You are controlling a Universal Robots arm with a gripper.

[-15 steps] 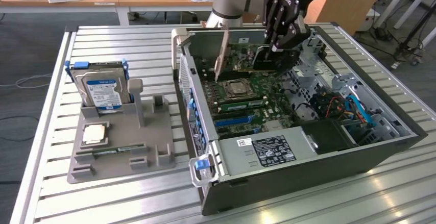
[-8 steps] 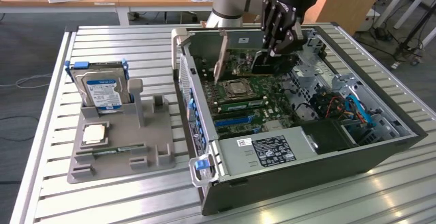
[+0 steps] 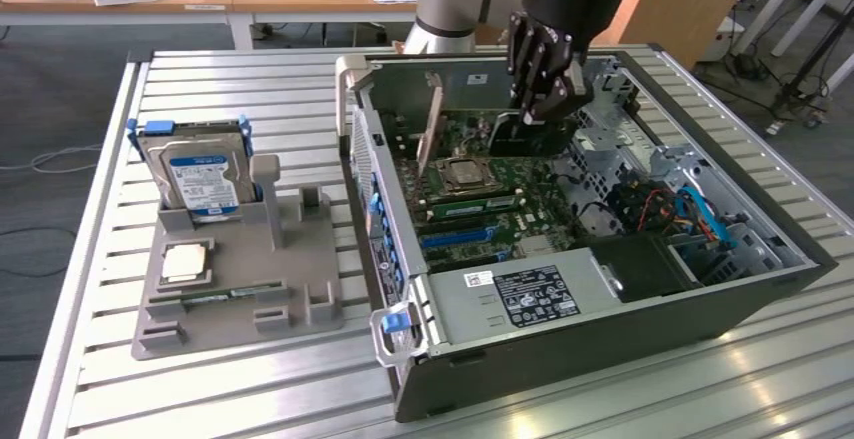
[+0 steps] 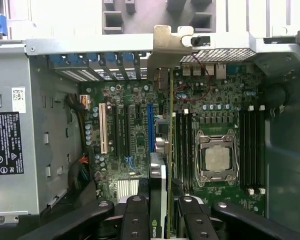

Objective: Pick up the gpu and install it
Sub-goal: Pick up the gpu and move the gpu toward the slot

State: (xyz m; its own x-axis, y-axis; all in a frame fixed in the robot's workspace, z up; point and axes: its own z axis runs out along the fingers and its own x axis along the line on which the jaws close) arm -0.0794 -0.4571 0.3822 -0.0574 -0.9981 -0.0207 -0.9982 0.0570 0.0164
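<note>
- Exterior view: the gripper [image 3: 547,107] reaches down into the open computer case [image 3: 601,359]. Its fingers are clenched on the upper edge of the gpu [image 3: 525,137], which stands on edge over the motherboard [image 3: 527,217].
- Wrist view: the gpu [image 4: 159,175] runs edge-on between the two black fingers [image 4: 135,220] of the gripper [image 4: 162,215]. Its metal bracket [image 4: 167,42] is at the case's rear wall.
- Seen from above, the card lies between the blue slot [image 4: 150,125] and the memory slots [image 4: 182,145], close to both. The processor socket [image 4: 217,157] sits just past the memory slots.
- Its lower edge is well above the board, clear of any slot.
- The power supply [image 3: 534,294] takes up the near end of the case. Red and blue cables [image 3: 681,209] lie at the exterior view's right, well apart from the card.
- At the exterior view's left, a grey fixture [image 3: 254,269] on the slatted table [image 3: 200,399] holds a hard drive [image 3: 200,181] upright.
</note>
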